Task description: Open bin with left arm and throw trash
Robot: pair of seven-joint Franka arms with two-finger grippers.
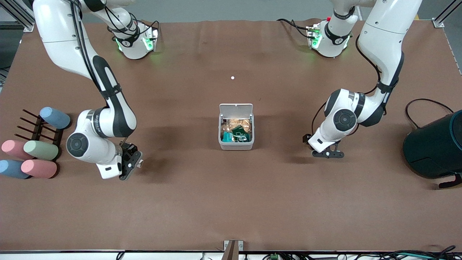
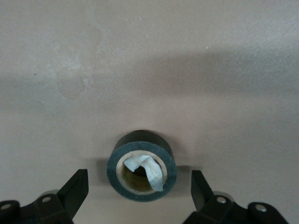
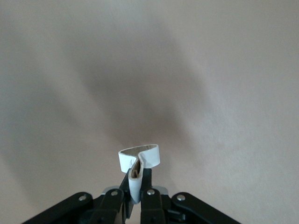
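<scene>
The large dark teal cylinder point(image 1: 435, 146) at the left arm's end of the worktop was cut off by the front view's edge. The small black tape roll point(image 2: 141, 164) was hidden under the left end effector point(image 1: 327, 153) in the front view. What filled the small square white-grey plastic bin point(image 1: 236, 145) could not be told apart. The white speck point(image 1: 232, 77) was too small to identify.

Left arm bent low, left gripper point(image 1: 327, 154) down near the table, fingers point(image 2: 77, 186) spread wide, right arm folded, right gripper point(image 1: 134, 164) low, fingers point(image 3: 147, 198) pinched together
</scene>
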